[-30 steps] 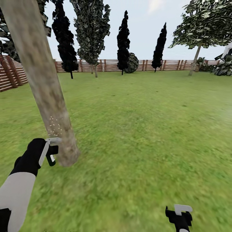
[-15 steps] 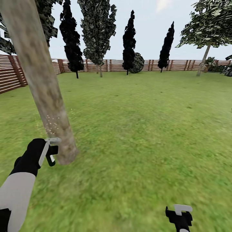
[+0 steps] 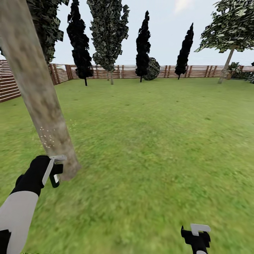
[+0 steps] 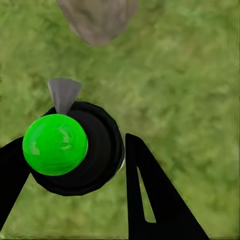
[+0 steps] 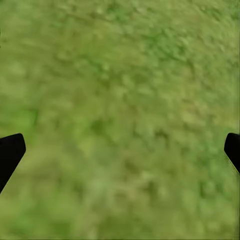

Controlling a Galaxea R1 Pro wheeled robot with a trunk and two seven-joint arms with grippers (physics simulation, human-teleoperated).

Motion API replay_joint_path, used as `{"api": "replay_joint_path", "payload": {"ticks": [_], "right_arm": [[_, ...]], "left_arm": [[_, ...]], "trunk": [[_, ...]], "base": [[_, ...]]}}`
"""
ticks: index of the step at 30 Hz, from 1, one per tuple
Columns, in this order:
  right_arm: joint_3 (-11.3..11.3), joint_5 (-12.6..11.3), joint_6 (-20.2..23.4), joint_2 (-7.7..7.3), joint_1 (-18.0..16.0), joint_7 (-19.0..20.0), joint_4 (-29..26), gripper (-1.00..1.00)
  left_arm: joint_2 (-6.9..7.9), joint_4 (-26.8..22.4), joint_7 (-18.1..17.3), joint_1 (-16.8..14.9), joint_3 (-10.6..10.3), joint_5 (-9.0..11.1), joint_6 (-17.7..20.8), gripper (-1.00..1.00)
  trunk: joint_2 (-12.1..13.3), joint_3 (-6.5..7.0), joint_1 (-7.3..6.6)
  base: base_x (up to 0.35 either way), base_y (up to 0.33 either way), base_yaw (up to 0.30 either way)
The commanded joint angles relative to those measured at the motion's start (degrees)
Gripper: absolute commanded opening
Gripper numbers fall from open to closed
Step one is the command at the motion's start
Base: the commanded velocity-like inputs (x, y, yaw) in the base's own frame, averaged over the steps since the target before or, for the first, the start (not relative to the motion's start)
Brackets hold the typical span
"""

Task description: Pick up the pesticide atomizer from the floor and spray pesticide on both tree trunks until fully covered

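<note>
At the left of the lawn, the thick grey-beige mottled tree trunk point(image 3: 37, 91) leans up from the blurry green grass point(image 3: 151, 141), with fine whitish pesticide specks point(image 3: 47, 138) dotted low on its bark. Just beside its base, the left gripper point(image 3: 55, 173) is clamped on the small black round pesticide atomizer point(image 4: 80, 149), which sits between the 2 black fingers point(image 4: 155, 200), its top showing bright green, its grey nozzle toward the trunk. Far right, the right gripper point(image 3: 197, 235) hangs over grass, fingers point(image 5: 10, 152) spread wide, holding nothing.
</note>
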Motion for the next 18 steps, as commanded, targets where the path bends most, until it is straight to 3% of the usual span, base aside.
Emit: {"api": "replay_joint_path", "payload": {"ticks": [1,8,18], "right_arm": [[-0.41,0.6,-0.24,0.0,-0.05,-0.19,0.11,1.0],[-0.4,0.57,-0.24,0.0,-0.05,-0.19,0.11,1.0],[-0.42,0.57,-0.24,0.0,-0.05,-0.19,0.11,1.0]], "left_arm": [[0.04,0.28,0.08,0.08,0.05,-0.05,0.18,-1.0],[0.08,0.83,0.1,0.22,0.01,-0.1,-0.02,-1.0],[-0.18,0.32,0.02,0.22,-0.15,-0.12,-0.03,-1.0]], "trunk": [[-0.02,-0.05,0.0],[-0.02,-0.05,0.0],[-0.02,-0.05,0.0]], "base": [[0.125,-0.272,0.254],[0.134,-0.268,0.262],[0.222,-0.203,0.019]]}}
